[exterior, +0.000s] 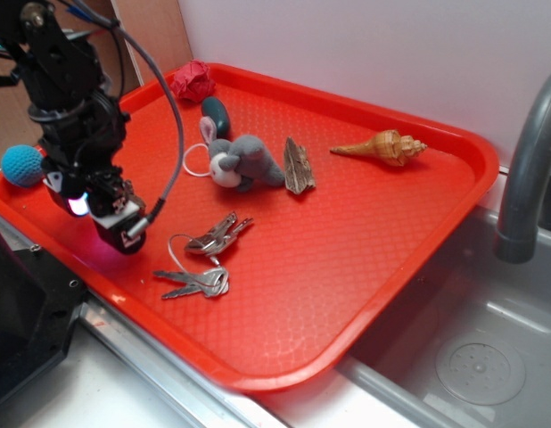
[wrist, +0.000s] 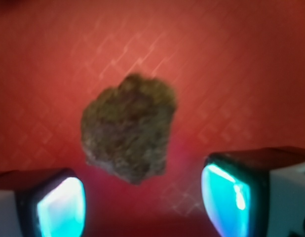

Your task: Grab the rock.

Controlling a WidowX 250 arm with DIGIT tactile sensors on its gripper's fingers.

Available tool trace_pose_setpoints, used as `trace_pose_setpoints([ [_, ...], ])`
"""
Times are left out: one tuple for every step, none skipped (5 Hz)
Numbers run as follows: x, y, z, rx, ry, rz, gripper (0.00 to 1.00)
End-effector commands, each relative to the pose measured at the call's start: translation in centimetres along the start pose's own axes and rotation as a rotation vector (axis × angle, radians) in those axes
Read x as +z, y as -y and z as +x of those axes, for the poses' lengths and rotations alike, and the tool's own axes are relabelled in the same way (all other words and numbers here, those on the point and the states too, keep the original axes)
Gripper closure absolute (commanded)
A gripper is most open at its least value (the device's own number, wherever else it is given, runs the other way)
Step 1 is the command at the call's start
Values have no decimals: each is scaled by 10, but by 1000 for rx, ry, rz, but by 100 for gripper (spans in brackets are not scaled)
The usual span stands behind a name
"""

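No readable text, labels, brands or numbers anywhere.

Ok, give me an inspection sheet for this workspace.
Surface: red tray, textured.
Job's things: rock on the tray, between the fingers, untouched; hidden in the exterior view.
Clutter: blue ball, red crumpled wad, teal pebble, plush mouse, wood shard, shell, keys.
Grippers: gripper open, glowing fingers either side.
Cables: grey cable along the arm.
Surroundings: sink, faucet, white wall.

Red tray (exterior: 418, 241) with rock (wrist: 128, 128), keys (exterior: 204, 259), shell (exterior: 382, 147), plush mouse (exterior: 244, 162).
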State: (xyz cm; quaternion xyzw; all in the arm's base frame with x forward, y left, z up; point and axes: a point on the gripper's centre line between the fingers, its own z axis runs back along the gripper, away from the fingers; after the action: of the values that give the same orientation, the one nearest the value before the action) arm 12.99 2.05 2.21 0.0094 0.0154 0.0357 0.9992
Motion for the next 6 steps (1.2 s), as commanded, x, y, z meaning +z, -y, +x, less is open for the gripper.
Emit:
trace_pose_setpoints([
  [4,3,3,2,8,10,0],
  [3,4,3,6,13,12,0],
  [1,3,3,0,11,12,0],
  [3,0,2,28,2,17,0],
  [3,4,3,42,-1,14,0],
  [4,2,3,50,2,11,100],
])
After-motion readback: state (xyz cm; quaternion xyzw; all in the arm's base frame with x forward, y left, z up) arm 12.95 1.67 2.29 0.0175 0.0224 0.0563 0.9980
